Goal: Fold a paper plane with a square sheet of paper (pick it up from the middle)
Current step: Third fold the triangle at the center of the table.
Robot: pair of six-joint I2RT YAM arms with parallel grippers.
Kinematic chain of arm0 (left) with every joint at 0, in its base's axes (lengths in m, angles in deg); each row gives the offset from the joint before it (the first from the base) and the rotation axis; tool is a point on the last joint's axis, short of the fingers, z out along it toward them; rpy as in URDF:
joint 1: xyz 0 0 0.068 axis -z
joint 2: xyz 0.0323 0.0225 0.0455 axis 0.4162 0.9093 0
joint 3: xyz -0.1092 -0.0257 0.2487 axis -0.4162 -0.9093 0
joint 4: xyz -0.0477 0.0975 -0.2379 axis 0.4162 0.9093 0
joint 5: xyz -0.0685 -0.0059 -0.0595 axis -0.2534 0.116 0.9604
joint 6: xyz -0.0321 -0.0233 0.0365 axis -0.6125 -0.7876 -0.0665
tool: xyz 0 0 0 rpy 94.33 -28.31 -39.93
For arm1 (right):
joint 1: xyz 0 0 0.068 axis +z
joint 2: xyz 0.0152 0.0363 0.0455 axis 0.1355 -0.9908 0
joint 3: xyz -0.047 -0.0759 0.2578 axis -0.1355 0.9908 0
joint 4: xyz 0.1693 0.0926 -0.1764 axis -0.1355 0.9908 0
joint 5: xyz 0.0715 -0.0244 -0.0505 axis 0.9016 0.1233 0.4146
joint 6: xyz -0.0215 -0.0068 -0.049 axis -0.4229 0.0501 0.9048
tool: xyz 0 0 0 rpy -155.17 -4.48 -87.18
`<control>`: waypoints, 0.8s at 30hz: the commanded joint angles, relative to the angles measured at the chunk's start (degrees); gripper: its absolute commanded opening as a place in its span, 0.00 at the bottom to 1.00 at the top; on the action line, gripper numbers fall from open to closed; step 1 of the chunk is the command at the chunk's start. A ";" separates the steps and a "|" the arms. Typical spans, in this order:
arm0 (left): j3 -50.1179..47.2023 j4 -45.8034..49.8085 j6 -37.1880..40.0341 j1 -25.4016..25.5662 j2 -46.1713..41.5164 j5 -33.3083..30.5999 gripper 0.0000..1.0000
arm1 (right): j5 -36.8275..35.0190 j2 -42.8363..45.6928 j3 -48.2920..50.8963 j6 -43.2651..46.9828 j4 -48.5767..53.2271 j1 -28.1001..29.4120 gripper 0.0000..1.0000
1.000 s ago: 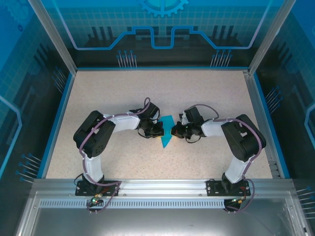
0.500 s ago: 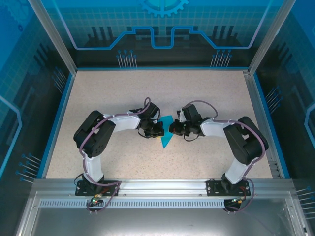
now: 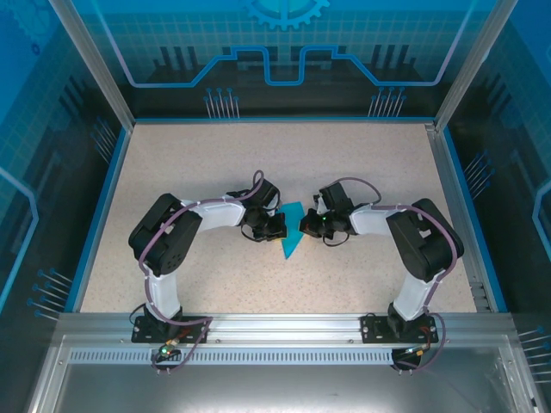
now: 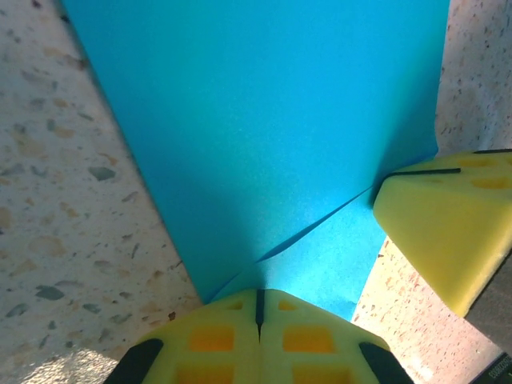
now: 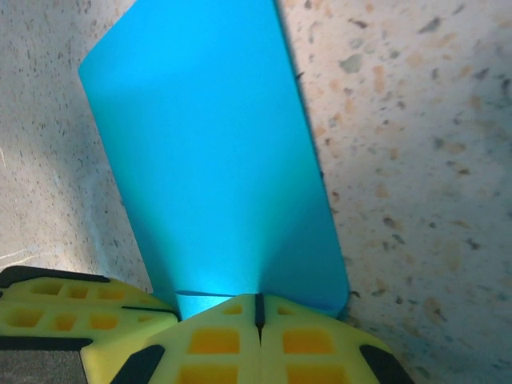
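Note:
The cyan-blue sheet of paper (image 3: 291,234) lies mid-table, folded into a wedge whose point faces the near edge. My left gripper (image 3: 277,226) is at its left edge and my right gripper (image 3: 304,227) at its right edge. In the left wrist view the paper (image 4: 264,136) runs under my left gripper (image 4: 258,300), whose shut tips rest on it where a folded flap's crease begins. A yellow finger (image 4: 436,224) of the right gripper touches the far end of that crease. In the right wrist view my right gripper (image 5: 258,302) sits shut against the paper (image 5: 212,160).
The speckled tabletop (image 3: 198,163) has a blue rim and metal corner posts (image 3: 95,64). Both arms bend inward from their bases (image 3: 168,327) at the near edge, elbows pointing outward. Free surface lies behind the paper and to both sides.
My right gripper has slid slightly left against the paper's right edge. The left arm and the paper have held still.

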 commanded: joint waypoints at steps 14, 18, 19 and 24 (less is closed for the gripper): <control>-2.60 7.37 0.36 -0.20 3.51 -6.37 0.00 | -12.03 17.72 5.84 -1.85 4.47 1.02 0.00; -2.61 6.71 -0.13 -0.19 3.68 -6.40 0.00 | -8.18 19.44 8.36 -5.14 1.10 6.83 0.00; -2.68 6.45 -0.30 -0.19 3.77 -6.35 0.00 | -7.46 19.39 8.99 -6.61 -0.38 8.37 0.00; -2.90 5.95 -0.67 -0.27 3.86 -6.34 0.00 | -6.45 17.41 11.06 -12.21 -5.92 14.24 0.00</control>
